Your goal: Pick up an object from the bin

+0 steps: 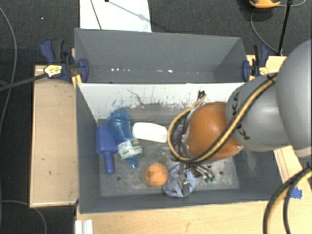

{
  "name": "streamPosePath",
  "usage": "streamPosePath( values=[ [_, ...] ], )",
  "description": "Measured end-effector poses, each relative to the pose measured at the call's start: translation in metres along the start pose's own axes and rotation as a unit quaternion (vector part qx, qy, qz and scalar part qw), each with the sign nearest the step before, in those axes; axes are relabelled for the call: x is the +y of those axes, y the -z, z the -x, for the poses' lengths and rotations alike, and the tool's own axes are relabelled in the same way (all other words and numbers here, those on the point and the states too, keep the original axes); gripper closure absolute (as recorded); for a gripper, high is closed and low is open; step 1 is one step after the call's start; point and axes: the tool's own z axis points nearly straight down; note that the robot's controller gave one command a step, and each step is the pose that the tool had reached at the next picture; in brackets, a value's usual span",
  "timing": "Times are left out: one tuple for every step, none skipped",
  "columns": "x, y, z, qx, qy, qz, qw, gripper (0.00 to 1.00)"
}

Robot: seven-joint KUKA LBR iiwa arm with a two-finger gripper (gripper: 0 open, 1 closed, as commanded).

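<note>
My gripper (pixel 182 174) hangs low at the front middle of the bin, under the arm's orange cover. It is down on a crumpled blue-grey thing (pixel 175 189) that lies against the bin's front wall. The gripper's body hides part of that thing. An orange ball (pixel 156 174) rests just left of the gripper, close to the crumpled thing. Whether anything is held I cannot make out.
A clear blue plastic bottle (pixel 123 137) with a green-and-white label lies at the left. A dark blue cylindrical thing (pixel 104 145) lies beside it. A flat white oval thing (pixel 149 132) sits behind the gripper. The arm covers the bin's right half.
</note>
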Motion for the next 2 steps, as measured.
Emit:
streamPosePath(
  values=[
    [0.034, 0.008, 0.011, 0.0065, 0.019, 0.001, 0.9998, 0.0],
    [0.064, 0.012, 0.023, -0.0018, 0.036, 0.0, 0.9994, 1.0]
  ],
)
